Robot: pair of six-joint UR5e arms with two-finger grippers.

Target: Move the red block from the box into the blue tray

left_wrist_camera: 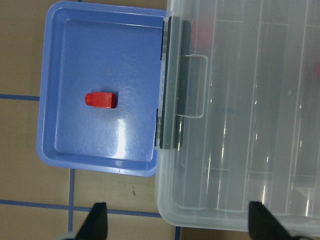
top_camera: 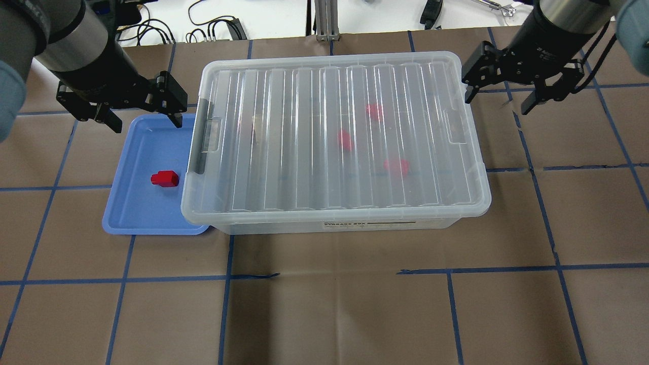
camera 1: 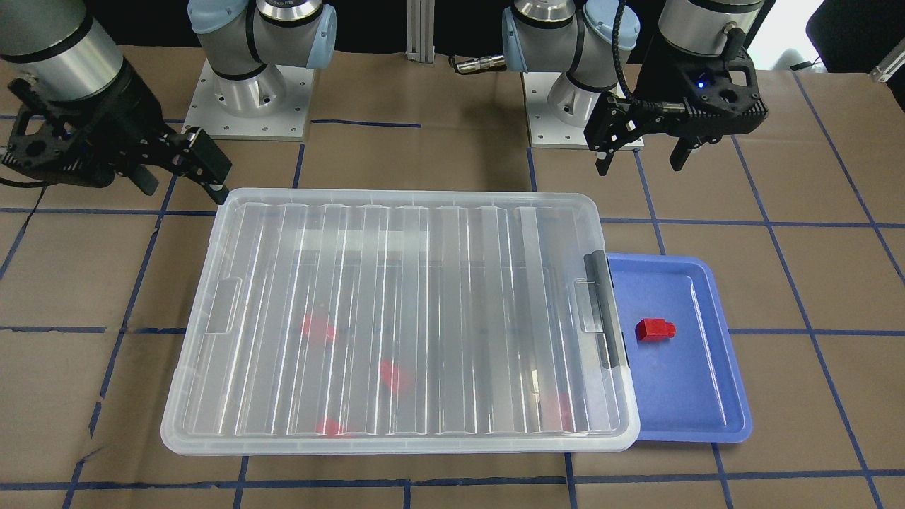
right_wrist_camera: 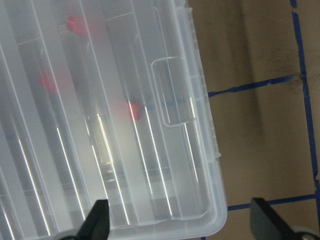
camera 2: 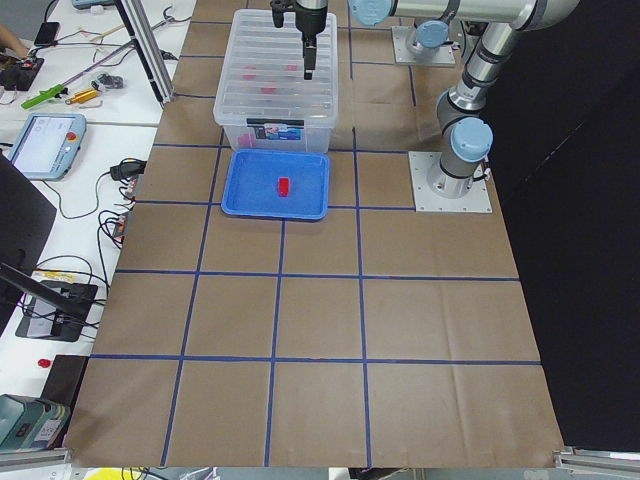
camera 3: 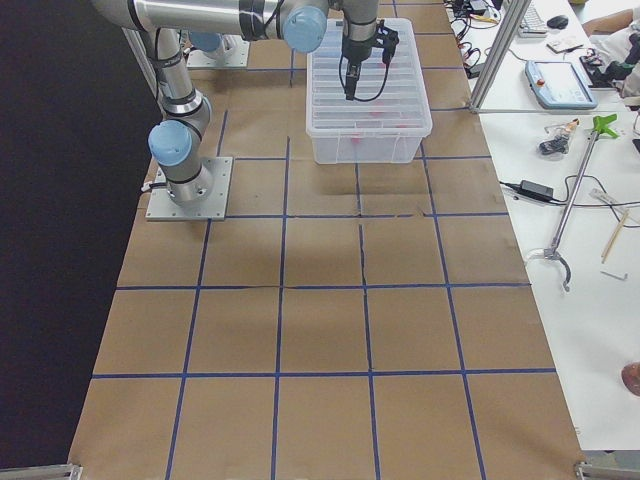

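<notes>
I am watching the left claw [top_camera: 146, 121] hovering above the far end of the blue tray [top_camera: 132, 213], close to the latch end of the box [top_camera: 334, 209]. Its two fingers are standing wide apart and are carrying nothing. The right claw [top_camera: 497, 104] is hanging over the table [top_camera: 324, 314] just past the far right corner of the box, and it is also spread open and empty.

The red block [top_camera: 165, 178] is lying on its side on the floor of the tray, near the middle, apart from every rim. Its narrow stub is pointing left, away from the box. No finger is touching it.

The tray is sitting on the table at the left end of the box. Its right edge is going out of sight under the overhanging rim of the lid [top_camera: 304, 152] (I cannot tell whether the two are touching there). The lid is lying flat on the box, and the black latch bar [top_camera: 202, 137] is running along its left end, just beside the tray.

Through the ribbed lid I am seeing more red blocks [top_camera: 345, 139] inside the box, well apart from one another. They are showing only as blurred red spots, so I cannot tell how each one is lying.
</notes>
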